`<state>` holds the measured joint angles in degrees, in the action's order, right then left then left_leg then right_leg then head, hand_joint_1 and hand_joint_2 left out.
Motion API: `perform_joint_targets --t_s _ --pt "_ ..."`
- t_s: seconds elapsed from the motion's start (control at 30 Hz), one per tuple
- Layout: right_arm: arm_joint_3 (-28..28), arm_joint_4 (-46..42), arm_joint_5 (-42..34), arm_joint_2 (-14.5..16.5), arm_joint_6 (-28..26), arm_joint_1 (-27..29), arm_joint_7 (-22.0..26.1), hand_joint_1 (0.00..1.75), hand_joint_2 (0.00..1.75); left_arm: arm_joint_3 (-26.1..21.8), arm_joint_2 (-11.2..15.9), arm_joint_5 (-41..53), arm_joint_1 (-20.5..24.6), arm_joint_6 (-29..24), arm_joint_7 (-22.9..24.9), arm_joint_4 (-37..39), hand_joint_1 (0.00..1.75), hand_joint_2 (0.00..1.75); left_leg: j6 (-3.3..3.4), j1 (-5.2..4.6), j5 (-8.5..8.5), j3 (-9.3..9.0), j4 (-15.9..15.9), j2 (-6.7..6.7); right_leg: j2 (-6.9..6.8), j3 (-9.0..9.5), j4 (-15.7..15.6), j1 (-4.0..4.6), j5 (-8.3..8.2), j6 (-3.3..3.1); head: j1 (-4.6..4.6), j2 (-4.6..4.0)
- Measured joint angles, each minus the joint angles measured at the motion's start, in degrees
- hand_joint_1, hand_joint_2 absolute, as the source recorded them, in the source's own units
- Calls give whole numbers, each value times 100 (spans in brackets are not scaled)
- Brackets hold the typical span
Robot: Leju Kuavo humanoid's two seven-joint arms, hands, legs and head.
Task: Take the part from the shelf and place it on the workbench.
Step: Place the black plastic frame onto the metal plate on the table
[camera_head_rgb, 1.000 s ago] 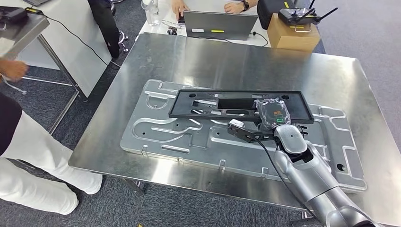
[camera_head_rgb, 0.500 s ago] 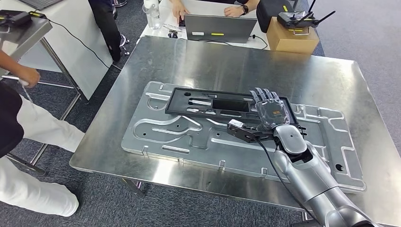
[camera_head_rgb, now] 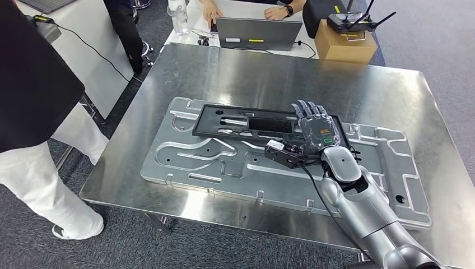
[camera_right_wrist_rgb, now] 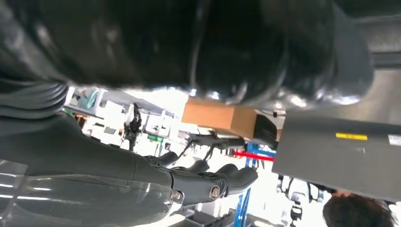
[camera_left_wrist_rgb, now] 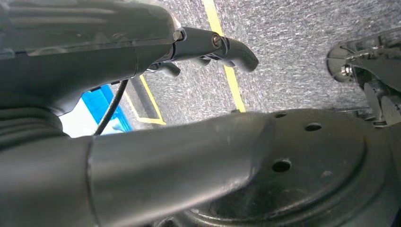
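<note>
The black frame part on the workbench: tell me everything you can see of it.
The black frame part is a long, flat rectangular panel, seemingly matte plastic, with a big rectangular cutout and smaller slots and holes. It lies flat, slightly askew, on the stamped metal plate atop the steel workbench. The right robot hand, fingers extended, covers its right end.

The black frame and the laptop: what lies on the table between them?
In the head view, only bare steel table lies between the black frame and the laptop.
</note>
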<state>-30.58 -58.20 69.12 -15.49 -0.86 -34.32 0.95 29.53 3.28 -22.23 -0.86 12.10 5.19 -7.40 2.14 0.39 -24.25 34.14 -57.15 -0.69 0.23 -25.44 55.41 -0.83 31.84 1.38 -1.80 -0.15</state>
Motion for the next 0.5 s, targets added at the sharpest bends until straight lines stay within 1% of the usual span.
perform_joint_targets --t_s 0.03,0.07,0.13,0.17,0.2,0.23,0.27,0.3,0.33,0.37,0.4,0.47,0.5 --pt "-2 -34 1 6 -5 -7 1 0 0 3 -1 4 2 9 3 0 0 0 15 25 28 -27 58 17 -1 -56 124 6 86 10 1 0" --pt "-7 -61 2 10 -9 -12 3 0 0 6 -3 8 7 16 6 -1 0 0 24 46 50 -47 104 32 -5 -179 379 4 232 17 2 0" --pt "-24 -86 2 19 -13 6 8 0 0 10 -5 10 15 26 8 -1 0 0 29 45 59 -47 111 44 -7 -593 1152 -21 565 40 2 0" --pt "-34 -89 2 20 -13 26 10 0 0 12 -7 11 18 27 8 -1 0 0 26 47 57 -43 103 45 -8 -791 1485 -43 646 57 2 0" --pt "-45 -91 2 20 -12 43 10 0 0 13 -7 11 18 28 8 -1 0 0 16 55 51 -40 87 45 -10 -909 1637 -70 607 77 1 0" --pt "-55 -97 2 21 -13 52 10 0 0 13 -7 12 19 30 8 -1 0 0 -4 71 39 -37 59 44 -13 -924 1570 -100 452 102 2 0" --pt "-62 -105 2 21 -13 54 10 0 0 14 -8 12 18 30 8 -1 0 0 -39 94 18 -31 16 43 -17 -840 1302 -134 210 132 2 0" --pt "-68 -112 2 21 -14 53 10 0 0 16 -5 13 16 31 8 0 0 0 -85 114 -7 -14 -38 38 -16 -714 967 -161 5 172 3 0" --pt "-73 -118 2 24 -14 51 10 0 0 18 4 13 19 31 8 1 0 0 -139 123 -29 20 -112 30 -8 -622 681 -168 -142 188 4 0" --pt "-78 -120 2 26 -13 55 10 0 0 19 10 13 21 32 8 1 0 0 -193 119 -35 63 -164 21 2 -585 516 -169 -214 176 2 0" --pt "-84 -121 2 30 -12 63 9 0 0 21 17 14 21 33 8 2 0 0 -242 109 -25 106 -195 12 14 -607 480 -157 -215 142 0 0" --pt "-89 -127 2 48 -12 73 9 0 0 24 18 16 14 35 9 2 0 0 -327 109 26 160 -194 6 23 -699 524 -134 -256 23 -4 0" --pt "-90 -131 2 57 -13 70 8 0 0 25 16 16 10 36 9 2 0 0 -357 120 3 187 -212 14 19 -729 528 -128 -286 -31 -4 0"
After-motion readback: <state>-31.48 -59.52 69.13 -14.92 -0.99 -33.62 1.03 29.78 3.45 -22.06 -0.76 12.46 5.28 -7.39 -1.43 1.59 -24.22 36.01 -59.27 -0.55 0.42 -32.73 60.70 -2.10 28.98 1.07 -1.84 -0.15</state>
